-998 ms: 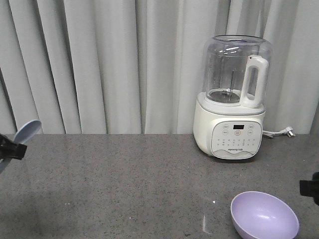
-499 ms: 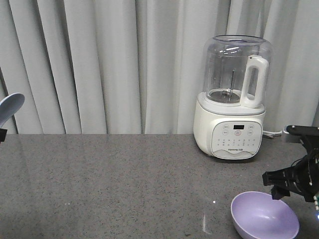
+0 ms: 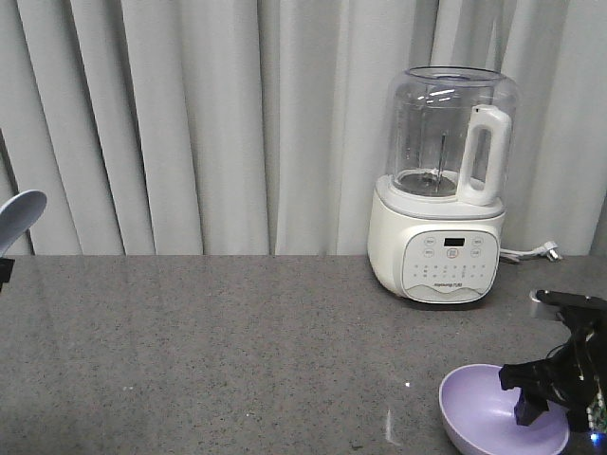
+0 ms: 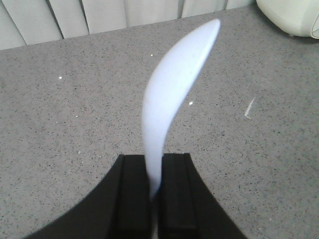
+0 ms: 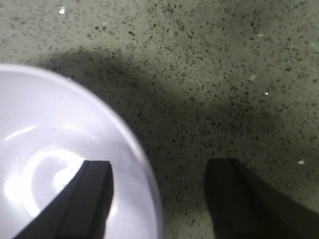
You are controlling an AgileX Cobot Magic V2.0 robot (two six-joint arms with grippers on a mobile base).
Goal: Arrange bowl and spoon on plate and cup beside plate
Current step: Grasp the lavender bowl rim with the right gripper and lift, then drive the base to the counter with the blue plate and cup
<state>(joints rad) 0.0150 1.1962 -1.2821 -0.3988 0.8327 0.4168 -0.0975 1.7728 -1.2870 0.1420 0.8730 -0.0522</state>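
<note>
We see the left gripper [image 4: 155,195] at the left edge of the tabletop [image 3: 237,351], raised above it. Its jaws are pinched narrow on the handle of the pale blue spoon [image 4: 172,94]. The spoon stands up from the jaws, its scoop tilted forward and clear of the surface.

The purple bowl [image 3: 484,409] sits upright near the right end of the tabletop, on the side away from the curtain [image 3: 190,123]. The right gripper [image 5: 159,199] is low over the bowl's right rim with its jaws spread wide. One finger is over the inside of the bowl, the other is outside it over the bare stone, and the rim runs between them. We cannot tell whether either finger touches the bowl.

A white blender [image 3: 441,190] stands by the back edge, behind the bowl and apart from it.
</note>
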